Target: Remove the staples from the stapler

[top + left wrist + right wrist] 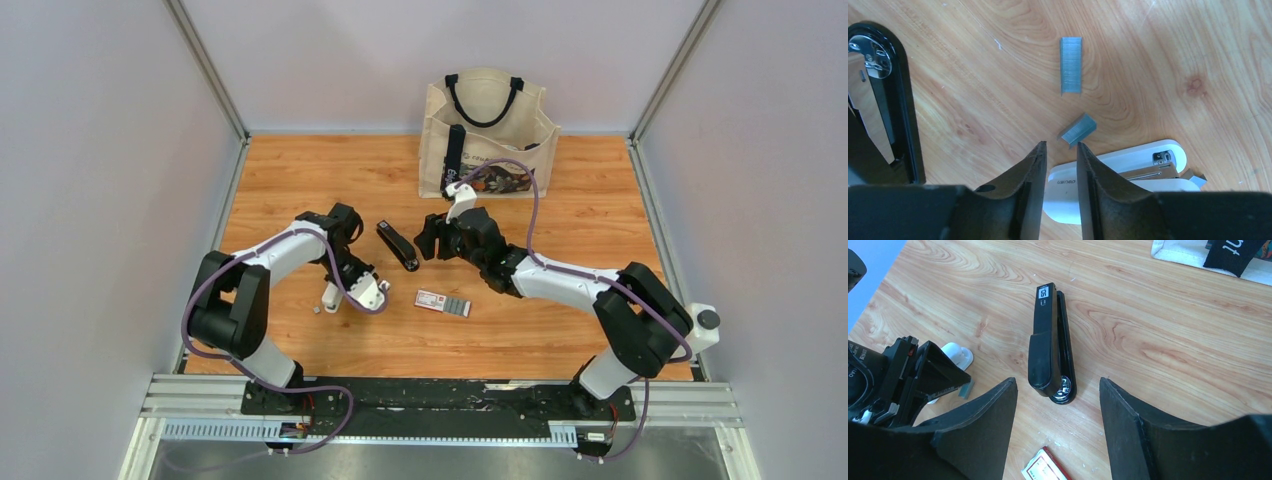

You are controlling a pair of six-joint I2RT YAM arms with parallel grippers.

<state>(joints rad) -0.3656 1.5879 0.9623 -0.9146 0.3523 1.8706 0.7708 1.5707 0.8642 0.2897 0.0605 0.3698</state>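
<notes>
Left tool (1060, 150) slightly parted over white stapler (1120, 160); staples (1071, 65) loose beyond.

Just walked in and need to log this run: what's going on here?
The left gripper hovers above a white stapler, its fingers nearly together and holding nothing. Two pieces of the staples lie loose on the table beside it, so that one looks at least partly unloaded. The right gripper, open, points at a black stapler lying on the table, not touching it.
</notes>
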